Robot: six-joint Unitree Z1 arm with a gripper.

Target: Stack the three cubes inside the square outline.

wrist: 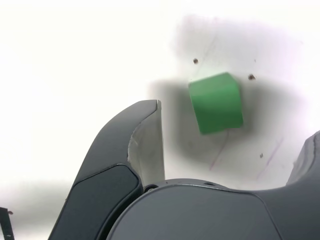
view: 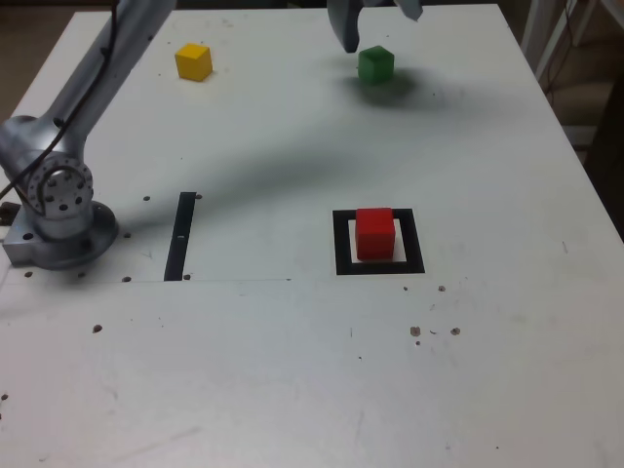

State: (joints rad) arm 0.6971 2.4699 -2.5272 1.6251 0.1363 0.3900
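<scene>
Two jaws of the claw (view: 380, 27) stand wide apart with nothing between them, hovering above the green cube (wrist: 216, 102), which sits on the table (view: 292, 370) just ahead of the fingertips, not yet straddled. If the claw descends off-centre, one finger could land on the cube or knock it aside. Well away from the claw, the red cube (view: 374, 232) rests inside the square outline (view: 341, 244); a careless later placement could topple it. The yellow cube (view: 193, 60) sits far off to the side.

White table (view: 292, 370) bears yellow cube (view: 193, 61), green cube (view: 375, 64), square outline (view: 380, 265), black strip (view: 180, 237).
</scene>
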